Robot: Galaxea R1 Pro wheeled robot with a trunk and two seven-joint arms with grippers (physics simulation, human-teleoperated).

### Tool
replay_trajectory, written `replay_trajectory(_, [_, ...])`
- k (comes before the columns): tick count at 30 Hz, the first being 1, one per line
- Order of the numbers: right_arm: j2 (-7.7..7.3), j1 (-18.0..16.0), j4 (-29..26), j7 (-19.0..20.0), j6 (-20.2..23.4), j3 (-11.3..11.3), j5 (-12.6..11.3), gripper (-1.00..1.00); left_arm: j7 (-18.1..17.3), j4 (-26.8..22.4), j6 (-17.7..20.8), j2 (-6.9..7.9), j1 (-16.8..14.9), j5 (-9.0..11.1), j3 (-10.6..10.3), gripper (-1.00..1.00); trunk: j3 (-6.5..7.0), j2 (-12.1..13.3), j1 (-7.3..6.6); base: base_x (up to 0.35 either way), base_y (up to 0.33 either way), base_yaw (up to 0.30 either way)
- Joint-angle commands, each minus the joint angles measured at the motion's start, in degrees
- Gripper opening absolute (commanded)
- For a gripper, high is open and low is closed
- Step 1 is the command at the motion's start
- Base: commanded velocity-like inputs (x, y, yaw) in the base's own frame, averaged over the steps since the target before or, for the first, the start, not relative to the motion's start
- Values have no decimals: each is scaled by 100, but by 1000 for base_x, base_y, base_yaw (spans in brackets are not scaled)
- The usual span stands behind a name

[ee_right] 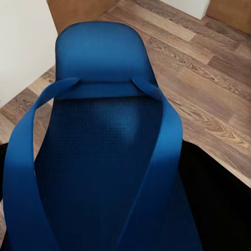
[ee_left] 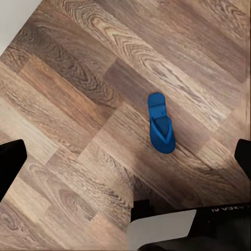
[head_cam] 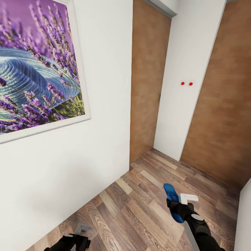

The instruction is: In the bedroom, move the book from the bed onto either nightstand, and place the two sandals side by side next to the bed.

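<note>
Wall picture [head_cam: 35, 66]: large framed print of purple lavender over a blue woven hat, hung on the white wall at the left of the head view.
Left gripper [head_cam: 75, 242]: low at the bottom edge of the head view, dark housing close to the base of the white wall, arm tucked in and pointed down at the floor. In the left wrist view the two dark fingers [ee_left: 10, 162] sit at opposite edges, spread wide, nothing between them: released.
Sandal on the floor [ee_left: 160, 123]: bright blue flip-flop, seen in the left wrist view lying flat on the planks, strap side up, well apart from the fingers.
Floor [head_cam: 139, 202]: light brown wood planks, running on toward the doorway.
Brown panels [head_cam: 150, 69]: two tall brown surfaces either side of a white panel [head_cam: 184, 104] bearing two small red dots [head_cam: 186, 83].
Right gripper [head_cam: 177, 205]: arm comes up from the lower right corner, forearm raised off the floor, wrist angled toward the room's middle. Fingers clenched on the second sandal.
Held sandal [ee_right: 104, 157]: blue, carried in the air above the planks, one end poking up past the gripper; the right wrist view looks along its sole and the V of its straps.
</note>
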Motion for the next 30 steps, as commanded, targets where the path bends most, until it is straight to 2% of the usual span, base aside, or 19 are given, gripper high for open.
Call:
replay_trajectory(1, [-2, -4, -21, -44, 38, 8, -53, -100, -5, -9, 47, -2, -30, 121, -35, 100, -14, -13, 4, 0, 0, 0])
replay_trajectory(3, [-2, -4, -59, -44, 55, 7, -54, -100, -6, 3, 65, -9, -86, 331, -41, 100, -14, -13, 4, 0, 0, 0])
replay_trajectory(4, [-2, -4, -102, -44, 66, 2, -54, -100, -6, 15, 75, -14, -126, 527, -46, 100, -14, -13, 4, 0, 0, 0])
replay_trajectory(10, [-2, -4, -169, -43, 77, -1, -54, -100, -7, 21, 19, -33, -182, 830, -58, 100, -14, -13, 4, 0, 0, 0])
replay_trajectory(16, [-9, -4, -185, -43, 77, -9, -55, -100, -20, -27, -24, -60, -199, 907, -60, 100, -14, -13, 4, 0, 0, 0])
replay_trajectory(30, [-19, -4, -273, -35, 19, -3, -55, -100, -16, -5, -190, -49, -190, 920, -46, 100, -14, -13, 4, 0, 0, 0])
